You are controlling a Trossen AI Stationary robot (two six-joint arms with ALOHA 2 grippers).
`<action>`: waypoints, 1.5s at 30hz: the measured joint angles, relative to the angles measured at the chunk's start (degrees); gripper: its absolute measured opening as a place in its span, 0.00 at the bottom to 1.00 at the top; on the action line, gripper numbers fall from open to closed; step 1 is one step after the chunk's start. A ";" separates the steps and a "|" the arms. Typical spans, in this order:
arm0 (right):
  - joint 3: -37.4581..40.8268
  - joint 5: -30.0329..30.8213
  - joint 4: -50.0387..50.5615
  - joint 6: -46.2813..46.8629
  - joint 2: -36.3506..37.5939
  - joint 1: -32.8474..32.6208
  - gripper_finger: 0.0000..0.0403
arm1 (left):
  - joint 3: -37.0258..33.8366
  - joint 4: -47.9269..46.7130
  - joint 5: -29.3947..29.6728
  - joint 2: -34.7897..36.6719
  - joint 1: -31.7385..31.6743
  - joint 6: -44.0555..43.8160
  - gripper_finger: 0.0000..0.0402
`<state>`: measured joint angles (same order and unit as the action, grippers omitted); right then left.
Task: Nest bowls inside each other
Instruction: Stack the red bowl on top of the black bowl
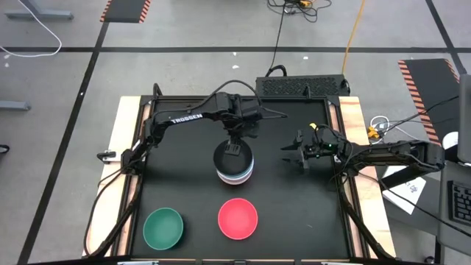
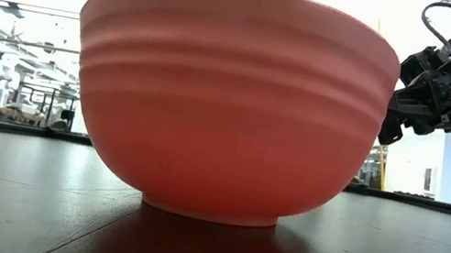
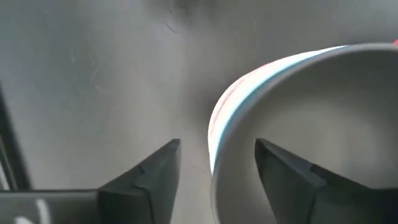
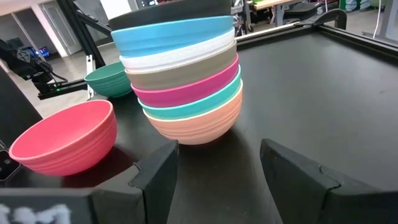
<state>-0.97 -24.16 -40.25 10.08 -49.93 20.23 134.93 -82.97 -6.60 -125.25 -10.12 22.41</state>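
Note:
Seven bowls stand nested in a stack (image 1: 235, 165) at the table's middle; in the right wrist view the stack (image 4: 183, 87) reads from the top black, blue, white, taupe, magenta, teal, orange. A red bowl (image 1: 238, 218) and a green bowl (image 1: 163, 227) sit upright on their bases near the near edge. My left gripper (image 1: 233, 150) hangs over the stack, open, one finger inside and one outside the top bowl's rim (image 3: 217, 143), without visible touch. My right gripper (image 1: 298, 156) hovers open to the stack's right, above the table.
The red bowl (image 2: 230, 99) fills the low view and hides the stack behind it. Raised black borders (image 1: 125, 147) frame the black table top. A dark box (image 1: 302, 86) and cables lie past the far edge. Bare table top lies between the stack and the right gripper.

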 joint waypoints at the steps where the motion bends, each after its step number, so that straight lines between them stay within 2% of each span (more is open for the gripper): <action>1: 0.00 0.00 0.17 -0.04 0.00 -0.10 0.54 | 0.00 -0.01 -0.03 0.70 -0.04 -0.20 0.55; 8: 0.00 0.04 -0.33 -0.36 0.00 -0.46 0.54 | 0.04 0.35 -0.19 6.62 -0.36 -3.64 0.65; 15: 0.00 0.03 -0.20 -0.28 0.00 -0.48 0.54 | 0.03 -6.94 0.35 14.02 -0.45 -12.27 0.67; 18: 0.00 0.02 -0.11 -0.28 0.00 -0.48 0.54 | -3.09 -6.50 -2.76 17.41 0.62 -14.63 0.67; 24: 0.02 0.02 -0.80 -0.67 -0.06 -0.48 0.54 | -17.23 3.49 -10.04 26.67 4.87 -10.05 0.67; 30: 0.02 0.02 -1.58 -0.39 -0.24 -0.48 0.54 | -38.16 28.98 -17.37 37.26 7.54 -3.41 0.67; 34: 0.01 0.02 -1.54 0.01 -0.24 -0.48 0.54 | -50.55 36.69 -17.63 41.86 6.45 -0.95 0.67; 37: 0.00 0.02 -1.15 0.40 -0.24 -0.50 0.54 | -59.39 40.78 -19.14 45.65 4.05 -2.06 0.67; 41: 0.00 0.00 -1.14 -0.53 -0.24 -0.53 0.54 | -72.34 51.49 -20.16 51.08 1.77 -4.92 0.67; 45: 0.00 0.00 -1.84 -2.83 -0.23 -0.53 0.54 | -79.37 60.17 -17.71 57.44 1.24 -4.74 0.67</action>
<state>-0.97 -24.16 -42.09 7.25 -50.16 19.70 55.56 -22.80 -24.32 -67.81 -8.88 17.67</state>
